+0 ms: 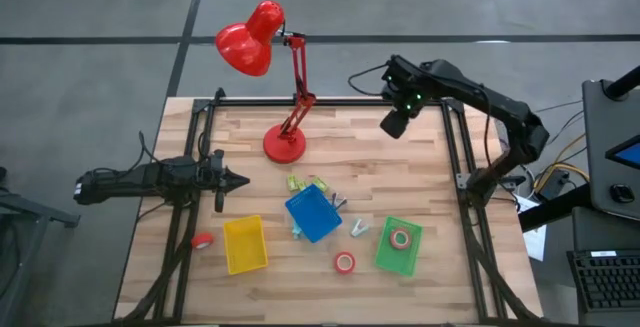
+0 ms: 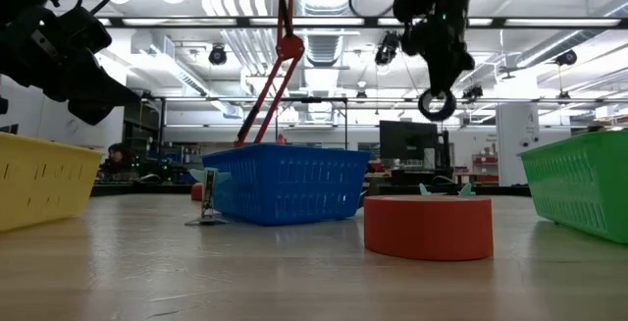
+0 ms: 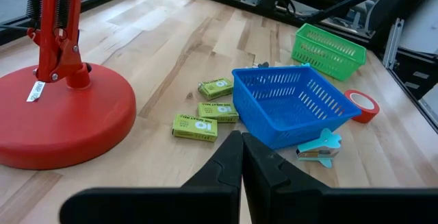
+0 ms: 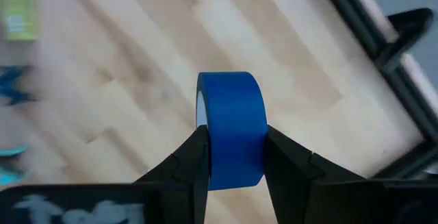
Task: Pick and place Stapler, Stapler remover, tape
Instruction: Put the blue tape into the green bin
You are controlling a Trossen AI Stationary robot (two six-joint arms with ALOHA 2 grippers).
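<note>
My right gripper point(image 4: 231, 142) is shut on a blue tape roll point(image 4: 231, 107) and hovers high over the table's far right part point(image 1: 393, 125). The low view shows the roll as a ring point(image 2: 437, 103) below the fingers. My left gripper point(image 3: 241, 157) is shut and holds nothing, waiting level over the table's left side point(image 1: 235, 179). One red tape roll point(image 1: 344, 262) lies flat on the near table. Another red roll point(image 1: 203, 240) lies by the yellow tray, and a third red roll point(image 1: 400, 238) lies in the green tray point(image 1: 385, 257). Teal staple removers point(image 1: 358, 228) lie beside the blue tray point(image 1: 313, 214). My right gripper pinches the blue tape roll between its two fingers, one finger point(image 4: 188, 162) on each flat side, with the outer band point(image 4: 233, 159) facing the wrist camera. The fingers come from above. The roll is lifted clear and stands on edge, high above the wood.
A red desk lamp stands on its round base point(image 1: 285, 144) at the far middle of the table. A yellow tray point(image 1: 245, 244) sits near left. Small green staple boxes point(image 3: 195, 126) lie between the lamp and the blue tray. A black frame edges the table.
</note>
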